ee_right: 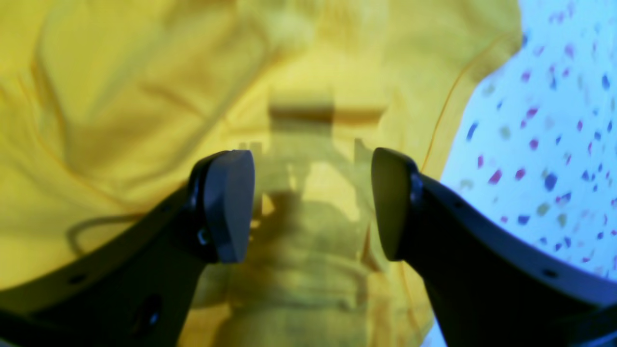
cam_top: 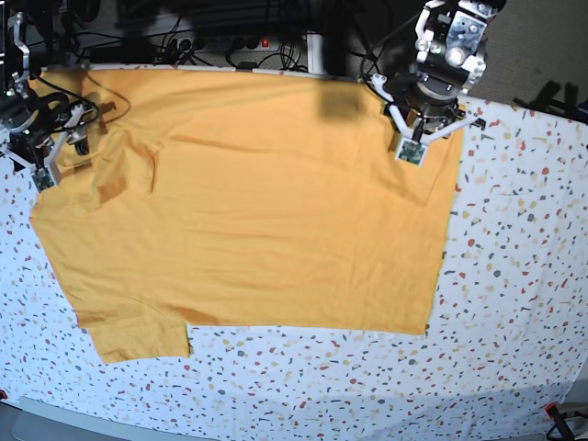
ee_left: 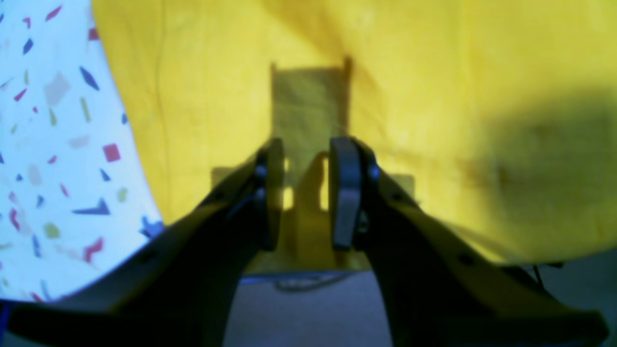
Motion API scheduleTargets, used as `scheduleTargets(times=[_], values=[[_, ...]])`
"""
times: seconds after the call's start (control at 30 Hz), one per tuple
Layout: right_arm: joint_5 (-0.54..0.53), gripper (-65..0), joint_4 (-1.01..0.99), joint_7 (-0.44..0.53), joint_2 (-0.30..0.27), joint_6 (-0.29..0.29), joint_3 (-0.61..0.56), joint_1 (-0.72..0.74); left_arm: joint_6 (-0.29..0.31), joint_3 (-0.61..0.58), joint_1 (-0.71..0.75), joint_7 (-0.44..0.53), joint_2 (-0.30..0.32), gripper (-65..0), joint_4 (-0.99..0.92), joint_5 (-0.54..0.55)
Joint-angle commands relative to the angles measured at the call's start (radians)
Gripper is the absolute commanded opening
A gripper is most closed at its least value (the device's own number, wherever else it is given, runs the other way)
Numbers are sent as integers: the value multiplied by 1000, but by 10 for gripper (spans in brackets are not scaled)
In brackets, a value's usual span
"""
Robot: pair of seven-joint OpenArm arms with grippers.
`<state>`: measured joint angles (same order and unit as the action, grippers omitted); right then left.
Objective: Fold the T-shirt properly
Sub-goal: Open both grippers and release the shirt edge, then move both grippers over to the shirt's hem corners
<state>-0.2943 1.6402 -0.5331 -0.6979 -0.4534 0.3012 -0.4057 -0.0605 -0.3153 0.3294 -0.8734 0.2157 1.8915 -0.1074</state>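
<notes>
The mustard-yellow T-shirt (cam_top: 257, 211) lies spread flat, plain side up, on the speckled table; no lettering shows. One short sleeve (cam_top: 138, 335) points toward the front left. My left gripper (cam_top: 411, 147) hovers over the shirt's far right corner, near its right edge. In the left wrist view the left gripper (ee_left: 306, 193) is open by a narrow gap above the yellow cloth (ee_left: 434, 96) and holds nothing. My right gripper (cam_top: 41, 165) is over the shirt's far left corner. In the right wrist view the right gripper (ee_right: 313, 202) is wide open above wrinkled cloth (ee_right: 120, 96).
The white tablecloth with coloured specks (cam_top: 514, 276) shows to the right of and in front of the shirt. Cables and a power strip (cam_top: 230, 46) lie behind the table's far edge. The grey floor (ee_left: 299, 308) shows below the left gripper past the table edge.
</notes>
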Motion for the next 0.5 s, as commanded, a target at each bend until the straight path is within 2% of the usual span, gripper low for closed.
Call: scheduleTargets(times=[0.0,0.17,0.27,0.33,0.4,0.47], values=[[-5,-271,16,19,-23,8,10,17,-4,2,-10,14,1,-493,40,-26],[-13,-271,16,20,-22,8,10,68,-4,2,-45,26,1,-493,97,-106],[-98,-271,16,31,-21,6,10,90,-4,2,-79,77,1,-493,98,-113],[-175,-271,16,80,-14,6,10,98,-3,2,-106,129,1,-493,98,-113],[-235,-271,16,137,6,4,10,110,-3,2,-139,184,2,-493,98,-113],[-264,-271,16,151,32,4,10,137,-3,2,-179,226,2,-493,98,-113]])
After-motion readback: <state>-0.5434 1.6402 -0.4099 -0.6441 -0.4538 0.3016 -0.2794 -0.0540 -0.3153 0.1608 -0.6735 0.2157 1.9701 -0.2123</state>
